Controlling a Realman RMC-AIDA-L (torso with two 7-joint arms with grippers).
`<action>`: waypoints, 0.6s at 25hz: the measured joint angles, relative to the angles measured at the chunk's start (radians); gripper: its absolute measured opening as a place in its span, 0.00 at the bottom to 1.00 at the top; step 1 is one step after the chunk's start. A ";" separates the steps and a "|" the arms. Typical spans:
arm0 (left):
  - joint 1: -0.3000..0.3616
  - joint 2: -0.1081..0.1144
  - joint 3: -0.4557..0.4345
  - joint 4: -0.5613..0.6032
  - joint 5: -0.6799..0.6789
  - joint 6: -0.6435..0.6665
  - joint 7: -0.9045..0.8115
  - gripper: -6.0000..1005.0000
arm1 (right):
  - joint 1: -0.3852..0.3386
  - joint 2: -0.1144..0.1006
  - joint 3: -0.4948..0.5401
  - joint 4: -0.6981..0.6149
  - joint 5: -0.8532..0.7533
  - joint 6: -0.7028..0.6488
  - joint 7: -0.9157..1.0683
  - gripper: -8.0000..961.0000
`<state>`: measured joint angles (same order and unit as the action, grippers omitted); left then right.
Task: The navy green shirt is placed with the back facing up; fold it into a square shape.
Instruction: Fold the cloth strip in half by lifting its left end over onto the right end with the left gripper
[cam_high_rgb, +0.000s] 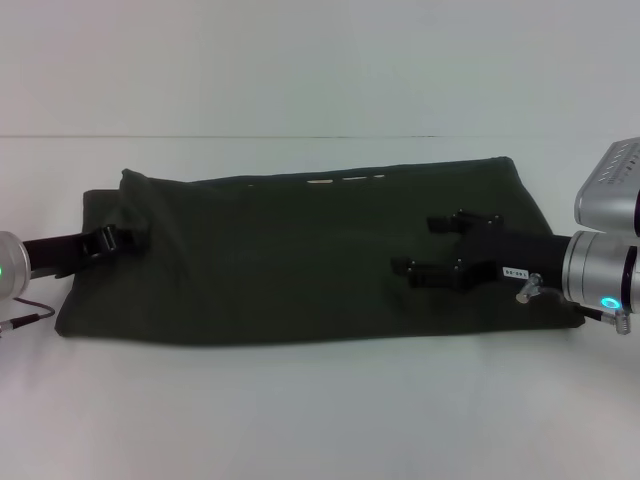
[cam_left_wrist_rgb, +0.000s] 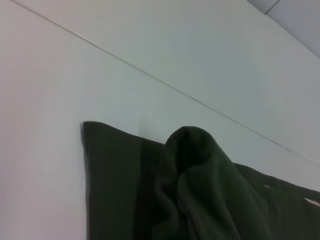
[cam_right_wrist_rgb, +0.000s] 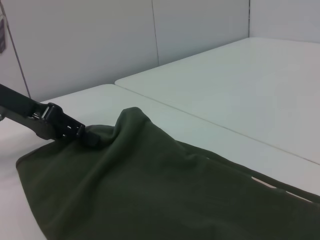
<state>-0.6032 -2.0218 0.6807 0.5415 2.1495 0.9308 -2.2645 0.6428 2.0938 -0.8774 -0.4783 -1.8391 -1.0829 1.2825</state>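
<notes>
White table (cam_high_rgb: 320, 410), navy green shirt (cam_high_rgb: 300, 270) folded into a long band lying flat on it

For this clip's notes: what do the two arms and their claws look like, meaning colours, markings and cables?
Both arms end in silver cylindrical wrist housings with a glowing teal-green light each. From these run black forearm sections to black, angular, two-fingered claws: the left claw and the right claw. The right one carries a small white label and a silver connector by the wrist; thin cables run from the left wrist.

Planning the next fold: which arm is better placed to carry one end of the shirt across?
Left. The left gripper is closing on the navy green shirt at its raised end; the right gripper is open above the cloth.
</notes>
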 joint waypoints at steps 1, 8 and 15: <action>0.000 0.000 0.000 0.000 0.000 0.000 0.004 0.42 | 0.000 0.000 0.000 0.000 0.000 0.000 0.000 0.96; 0.001 0.000 -0.006 0.003 0.001 -0.006 0.025 0.14 | 0.001 0.000 0.000 0.000 0.002 0.000 0.000 0.96; 0.014 0.000 -0.008 0.011 -0.001 -0.031 0.025 0.08 | 0.003 0.000 0.000 0.000 0.003 0.003 0.000 0.96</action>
<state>-0.5888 -2.0217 0.6726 0.5522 2.1486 0.9000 -2.2391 0.6455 2.0938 -0.8774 -0.4786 -1.8359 -1.0796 1.2824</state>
